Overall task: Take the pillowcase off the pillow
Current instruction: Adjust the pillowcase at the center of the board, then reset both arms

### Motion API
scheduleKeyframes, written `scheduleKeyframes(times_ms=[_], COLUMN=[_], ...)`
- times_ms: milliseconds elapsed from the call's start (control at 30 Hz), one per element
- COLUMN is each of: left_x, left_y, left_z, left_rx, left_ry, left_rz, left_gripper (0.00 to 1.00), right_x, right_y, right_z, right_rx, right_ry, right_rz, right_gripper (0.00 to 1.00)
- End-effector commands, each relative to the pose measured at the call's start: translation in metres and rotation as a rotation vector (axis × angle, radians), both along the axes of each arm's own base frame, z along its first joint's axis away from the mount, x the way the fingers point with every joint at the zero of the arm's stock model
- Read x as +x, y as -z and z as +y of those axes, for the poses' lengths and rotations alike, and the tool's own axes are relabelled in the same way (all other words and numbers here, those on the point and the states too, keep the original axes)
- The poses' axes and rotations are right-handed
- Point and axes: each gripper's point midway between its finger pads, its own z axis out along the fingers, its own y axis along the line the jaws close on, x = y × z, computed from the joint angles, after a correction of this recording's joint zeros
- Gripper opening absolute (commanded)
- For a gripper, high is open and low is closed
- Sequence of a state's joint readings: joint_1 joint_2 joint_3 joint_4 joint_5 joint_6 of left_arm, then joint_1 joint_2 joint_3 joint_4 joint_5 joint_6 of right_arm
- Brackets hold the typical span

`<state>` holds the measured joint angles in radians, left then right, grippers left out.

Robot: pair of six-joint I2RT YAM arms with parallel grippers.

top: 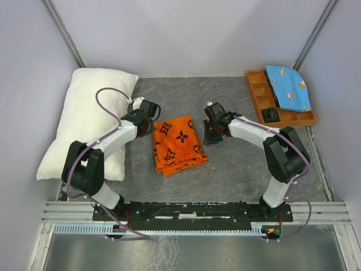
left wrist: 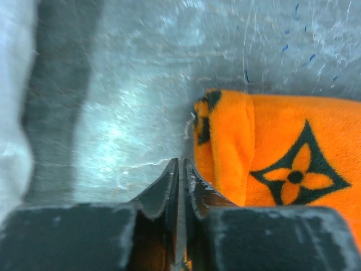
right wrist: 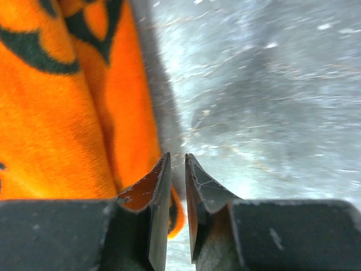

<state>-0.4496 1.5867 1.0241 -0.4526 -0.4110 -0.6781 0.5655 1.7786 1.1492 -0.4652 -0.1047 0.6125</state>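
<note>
Pillowcase [top: 179, 144] is lying folded mid-counter [top: 242, 169], apart from the pillow. Left gripper [top: 150, 125] is sitting clenched, empty, just beside its 10 o'clock edge. Right gripper [top: 212, 134] is hovering at its 2 o'clock, jaws slightly parted, grasping nothing. Pillow [top: 84, 118] is lying at 9 o'clock. Wooden tray [top: 256, 93] is holding a blue cloth [top: 289, 89] at 2 o'clock.

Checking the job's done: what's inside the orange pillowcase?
Apparently nothing: the pillowcase lies folded flat on the table, the bare white pillow apart on its left. Between its folds is hidden.
</note>
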Motion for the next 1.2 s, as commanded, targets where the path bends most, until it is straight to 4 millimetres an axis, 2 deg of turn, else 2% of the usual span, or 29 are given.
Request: scheduleKeyframes(times_ms=[0,33,100,133,167,200,300,367,467,533,633,833,900,1000,1100,1167], left_x=[0.015,0.018,0.022,0.024,0.025,0.025,0.027,0.029,0.034,0.036,0.037,0.031,0.03,0.03,0.032,0.036], left_y=[-0.071,-0.088,-0.115,-0.127,-0.137,-0.146,-0.166,-0.176,-0.189,-0.192,-0.197,-0.207,-0.21,-0.213,-0.223,-0.233], left_z=[0.039,0.045,0.051,0.051,0.052,0.052,0.042,0.038,0.039,0.046,0.054,0.063,0.066,0.07,0.072,0.074], left_rx=[0.064,0.054,0.047,0.036,0.038,0.035,-0.007,-0.039,-0.059,-0.049,-0.058,-0.074,-0.069,-0.065,-0.069,-0.064], left_ry=[-0.036,-0.037,-0.024,-0.005,0.004,0.021,0.1,0.148,0.198,0.2,0.2,0.2,0.198,0.197,0.192,0.181], left_rz=[-0.116,-0.152,-0.194,-0.203,-0.21,-0.215,-0.24,-0.254,-0.248,-0.241,-0.25,-0.276,-0.28,-0.284,-0.308,-0.331], left_gripper=[0.21,0.3,0.56,0.69,0.79,0.85,0.93,0.98,0.99,0.99,0.99,0.99,0.99,0.99,0.99,0.99], right_x=[0.027,0.028,0.028,0.027,0.026,0.025,0.023,0.022,0.017,0.012,0.003,-0.013,-0.015,-0.012,-0.006,-0.008], right_y=[-0.015,-0.011,-0.004,-0.002,0.0,0.002,0.007,0.009,0.01,0.007,0.0,0.002,0.002,0.001,-0.012,-0.025], right_z=[-0.043,-0.05,-0.056,-0.055,-0.052,-0.047,-0.031,-0.019,0.003,0.021,0.058,0.122,0.143,0.171,0.179,0.173], right_rx=[-0.211,-0.254,-0.3,-0.304,-0.3,-0.294,-0.285,-0.286,-0.284,-0.277,-0.229,-0.154,-0.116,-0.088,-0.081,-0.087], right_ry=[0.059,0.062,0.058,0.054,0.049,0.039,0.005,-0.022,-0.059,-0.082,-0.105,-0.092,-0.076,-0.096,-0.113,-0.132], right_rz=[-0.129,-0.129,-0.121,-0.121,-0.126,-0.128,-0.141,-0.138,-0.146,-0.154,-0.164,-0.132,-0.129,-0.128,-0.15,-0.169], right_gripper=[0.23,0.23,0.22,0.22,0.22,0.23,0.26,0.32,0.45,0.58,0.7,0.77,0.82,0.83,0.84,0.84])
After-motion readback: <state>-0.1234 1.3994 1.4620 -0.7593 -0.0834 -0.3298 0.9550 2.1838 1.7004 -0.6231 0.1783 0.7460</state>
